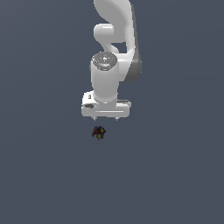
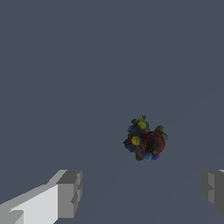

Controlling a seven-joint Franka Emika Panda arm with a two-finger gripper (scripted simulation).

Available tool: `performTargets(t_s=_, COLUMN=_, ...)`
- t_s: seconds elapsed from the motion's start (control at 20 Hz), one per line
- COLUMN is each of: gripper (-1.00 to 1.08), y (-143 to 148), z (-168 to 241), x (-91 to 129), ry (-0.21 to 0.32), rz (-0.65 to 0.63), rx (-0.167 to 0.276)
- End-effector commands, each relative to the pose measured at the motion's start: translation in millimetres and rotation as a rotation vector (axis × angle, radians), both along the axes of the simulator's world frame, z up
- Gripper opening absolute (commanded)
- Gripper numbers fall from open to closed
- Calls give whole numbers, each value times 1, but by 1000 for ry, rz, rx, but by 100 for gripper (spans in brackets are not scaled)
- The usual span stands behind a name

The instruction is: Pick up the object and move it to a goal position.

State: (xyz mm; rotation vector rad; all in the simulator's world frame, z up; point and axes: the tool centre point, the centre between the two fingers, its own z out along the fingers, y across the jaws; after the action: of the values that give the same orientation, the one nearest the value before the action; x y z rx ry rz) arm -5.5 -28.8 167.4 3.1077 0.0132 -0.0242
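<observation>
A: What's nearest in the wrist view?

B: The pincer (image 2: 142,192) itself. Its two grey fingertips (image 2: 70,194) stand wide apart, with nothing between them.

A: And past them?

B: The object (image 2: 145,139), a dark lumpy clump with red, yellow, green and blue specks. It lies on the grey tabletop (image 2: 65,78), beyond the gap between the fingers and clear of both.

A: How does the exterior view show it?

B: The white arm (image 1: 109,65) hangs with the pincer (image 1: 106,118) pointing down. The object (image 1: 99,132) sits just below it, slightly toward the exterior view's left, not touching. The tabletop (image 1: 43,175) spreads plain grey behind.
</observation>
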Motion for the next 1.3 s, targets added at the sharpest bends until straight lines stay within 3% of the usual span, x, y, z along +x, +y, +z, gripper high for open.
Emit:
performTargets(t_s=0.0, gripper=100, y=0, z=0, x=0, ry=0, rz=0, rx=0)
performTargets(t_s=0.7, gripper=100, y=-9, z=11, x=2, ry=-26, rz=-66, rx=22)
performTargets(t_s=1.25, gripper=100, y=-30, z=-41, x=0, ry=-23, rz=-238, rx=31)
